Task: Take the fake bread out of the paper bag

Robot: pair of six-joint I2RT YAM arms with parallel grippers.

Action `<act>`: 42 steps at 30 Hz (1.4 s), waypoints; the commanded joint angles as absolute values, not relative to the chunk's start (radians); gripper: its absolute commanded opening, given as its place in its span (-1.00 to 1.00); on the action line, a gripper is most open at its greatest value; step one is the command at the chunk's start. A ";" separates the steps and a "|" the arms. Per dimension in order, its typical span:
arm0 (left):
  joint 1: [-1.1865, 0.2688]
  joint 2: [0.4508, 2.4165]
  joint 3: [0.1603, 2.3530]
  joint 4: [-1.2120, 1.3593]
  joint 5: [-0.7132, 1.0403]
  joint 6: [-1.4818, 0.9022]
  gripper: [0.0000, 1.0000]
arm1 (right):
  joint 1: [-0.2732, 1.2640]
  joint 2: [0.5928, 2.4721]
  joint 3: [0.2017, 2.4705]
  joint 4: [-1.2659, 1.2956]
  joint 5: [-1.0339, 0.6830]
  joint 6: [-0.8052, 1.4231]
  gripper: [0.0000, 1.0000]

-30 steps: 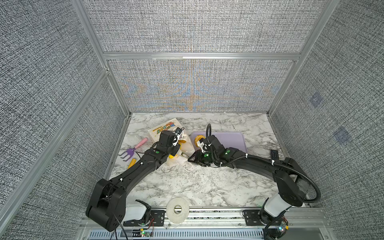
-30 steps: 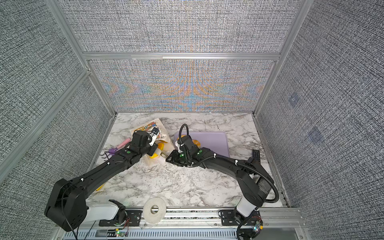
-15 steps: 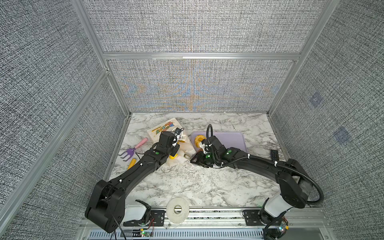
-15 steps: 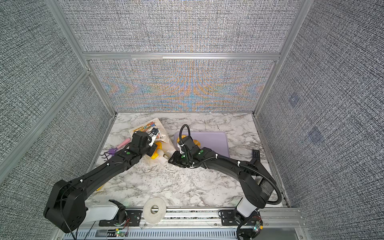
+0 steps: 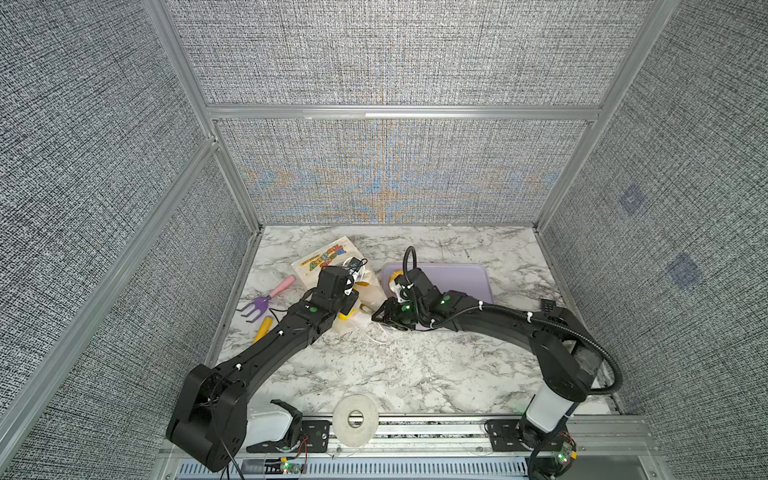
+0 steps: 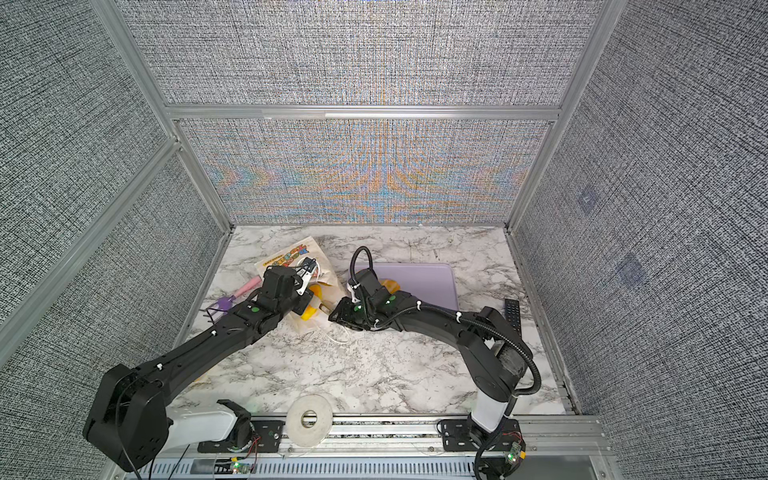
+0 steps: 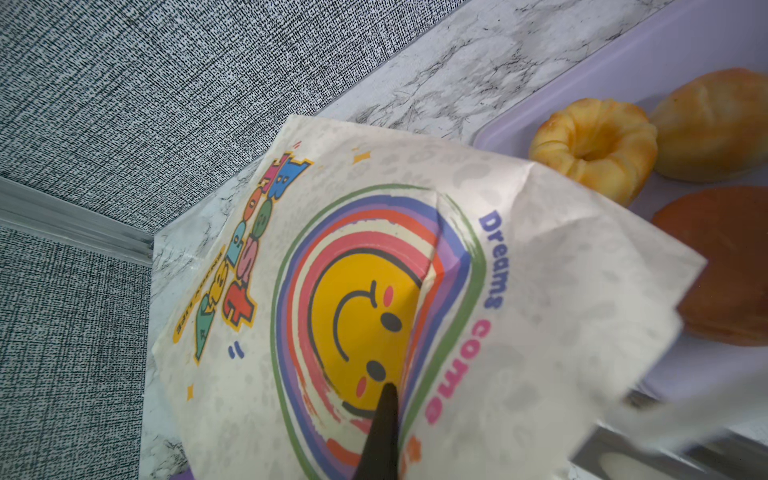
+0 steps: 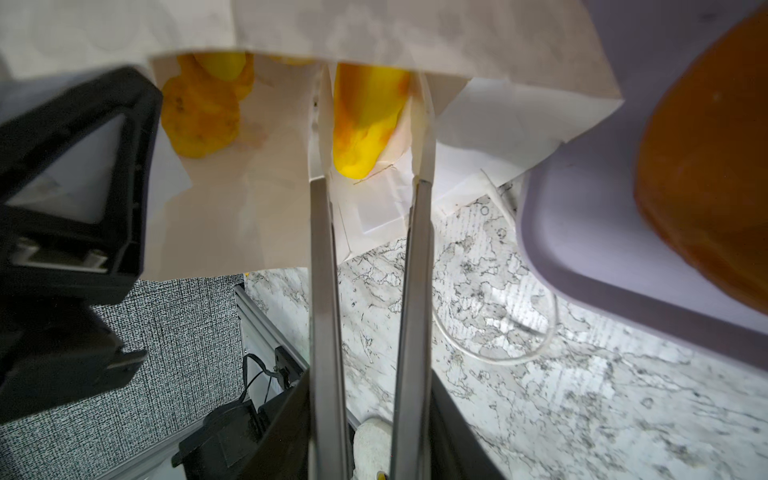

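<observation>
My left tool [image 5: 347,301], clenched on the paper bag [image 7: 519,257], props its mouth; my right tool [image 8: 372,137] straddles a long fake bread [image 8: 365,83] inside, lying leftward along my reach. Clamped? I cannot tell.

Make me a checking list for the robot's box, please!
Surface: marble-look tabletop.
Job's things: paper bag on its side, mouth facing the right gripper; ring bun, oval roll and brown round bun on the lavender tray; long loaf and another yellow bread inside the bag.
Clutter: purple toy rake, yellow toy shovel, tape roll, remote control.
Grippers: left gripper shut on the bag's paper; right gripper's fingers either side of the long loaf, grip unclear.
Cables: black cable looping above the right arm; white cord handle on the tabletop.
Surroundings: grey fabric walls, aluminium frame.
</observation>
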State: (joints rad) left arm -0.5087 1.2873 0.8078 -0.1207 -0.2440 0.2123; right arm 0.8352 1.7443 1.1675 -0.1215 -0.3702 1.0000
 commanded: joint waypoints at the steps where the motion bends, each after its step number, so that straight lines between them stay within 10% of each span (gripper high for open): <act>1: -0.509 1.284 0.805 -0.089 -0.256 0.218 -1.00 | 0.839 1.744 1.180 -0.081 -0.377 0.998 -0.47; 6: -0.509 1.277 0.799 -0.082 -0.248 0.219 -1.00 | 0.848 1.687 1.165 -0.122 -0.363 0.960 -0.99; 42: -0.507 0.967 0.485 0.137 -0.133 0.658 -1.00 | 0.718 0.796 1.159 -1.254 -0.071 0.724 -1.00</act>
State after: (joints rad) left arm -0.5076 0.9852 0.5072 0.0601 -0.1802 0.6075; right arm 0.7593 0.7753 1.1290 -1.0912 -0.1806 0.7799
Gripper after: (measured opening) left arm 0.057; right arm 0.226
